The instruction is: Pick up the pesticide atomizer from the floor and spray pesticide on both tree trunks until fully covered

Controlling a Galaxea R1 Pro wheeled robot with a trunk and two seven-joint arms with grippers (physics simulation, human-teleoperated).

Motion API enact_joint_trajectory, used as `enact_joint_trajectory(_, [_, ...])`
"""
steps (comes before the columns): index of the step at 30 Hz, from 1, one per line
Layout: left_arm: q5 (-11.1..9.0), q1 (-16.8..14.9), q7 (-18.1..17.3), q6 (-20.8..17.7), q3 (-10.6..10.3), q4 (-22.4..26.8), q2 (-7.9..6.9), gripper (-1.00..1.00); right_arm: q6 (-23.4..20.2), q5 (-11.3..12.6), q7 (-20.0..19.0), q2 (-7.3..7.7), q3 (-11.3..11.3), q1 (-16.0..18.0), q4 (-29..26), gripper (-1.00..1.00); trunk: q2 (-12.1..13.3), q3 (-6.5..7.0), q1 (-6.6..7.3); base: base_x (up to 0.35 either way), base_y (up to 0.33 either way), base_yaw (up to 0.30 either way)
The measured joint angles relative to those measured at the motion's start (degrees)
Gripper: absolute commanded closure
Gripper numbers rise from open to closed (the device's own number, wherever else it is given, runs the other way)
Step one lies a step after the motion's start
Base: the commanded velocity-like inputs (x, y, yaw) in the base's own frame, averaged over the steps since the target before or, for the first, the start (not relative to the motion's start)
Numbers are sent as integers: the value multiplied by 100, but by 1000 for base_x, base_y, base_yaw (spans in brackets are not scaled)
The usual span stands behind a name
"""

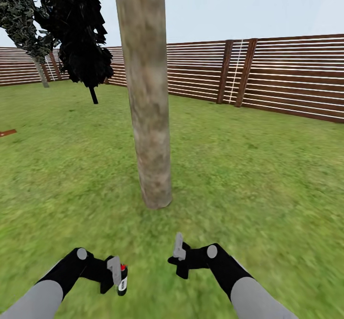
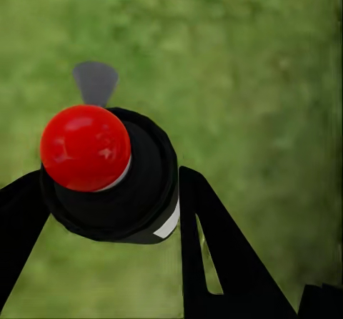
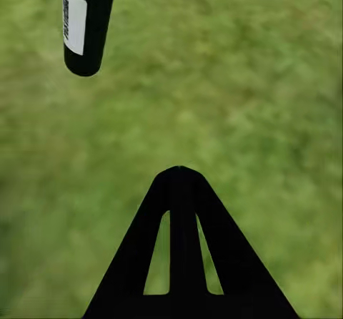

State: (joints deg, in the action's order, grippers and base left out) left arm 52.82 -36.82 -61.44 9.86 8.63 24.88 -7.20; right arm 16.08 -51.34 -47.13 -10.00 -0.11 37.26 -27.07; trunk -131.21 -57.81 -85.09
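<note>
Left gripper (image 1: 116, 273), at 7 o'clock in head view, is clamped on the pesticide atomizer (image 1: 123, 280): black bottle w/ red cap and white label, held upright above the grass. In left wrist view the red cap (image 2: 85, 147) sits atop the black body, w/ dark fingers (image 2: 214, 254) pressing it from both sides. Right gripper (image 1: 180, 257), at 6 o'clock, holds nothing; its fingers read as one black triangle (image 3: 184, 254) in right wrist view, so how wide it stands I can't tell. That view also catches the atomizer's lower end (image 3: 86, 26) hanging over the floor (image 3: 236, 104).

Straight ahead at 12 o'clock stands the tree trunk (image 1: 145, 94), thick, mottled grey-tan, rooted in the lawn near both arms. Farther off at 10–11 o'clock: a dark leafy tree (image 1: 76, 32), and a greyer one (image 1: 21, 18) beyond it. Brown slat fence (image 1: 286, 80) runs across the back.
</note>
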Motion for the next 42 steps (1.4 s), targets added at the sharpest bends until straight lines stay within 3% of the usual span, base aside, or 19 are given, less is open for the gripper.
enact_joint_trajectory(5, [256, -7, 0, 1, -16, 0, 471, 100, 8, 1, -6, 0, 10, 0, 0, 100, 0, 0, 0, 0, 0, 0])
enact_joint_trajectory(12, [341, 0, 14, -1, -25, 0, 760, 100, 17, 3, -6, 0, 10, 0, -19, 100, 0, 0, 0, 0, 0, 0])
enact_joint_trajectory(14, [459, 0, 52, -8, -20, 1, 878, 100, 17, 9, -6, 0, 10, 0, -94, 100, 0, 0, 0, 0, 0, 0])
enact_joint_trajectory(20, [501, 0, 125, -19, -18, 14, 963, 100, 18, 16, -6, 0, 11, 0, -114, 100, 0, 0, 0, 0, 0, 0])
enact_joint_trajectory(25, [488, 0, 557, -19, -10, 9, 1092, 100, 18, 18, -6, 0, 11, 0, -110, 100, 0, 0, 0, 0, 0, 0])
enact_joint_trajectory(42, [417, -9, 688, -12, -7, 15, 1389, 100, 18, 27, -6, 0, 15, 0, -108, 100, 0, 0, 0, 0, 0, 0])
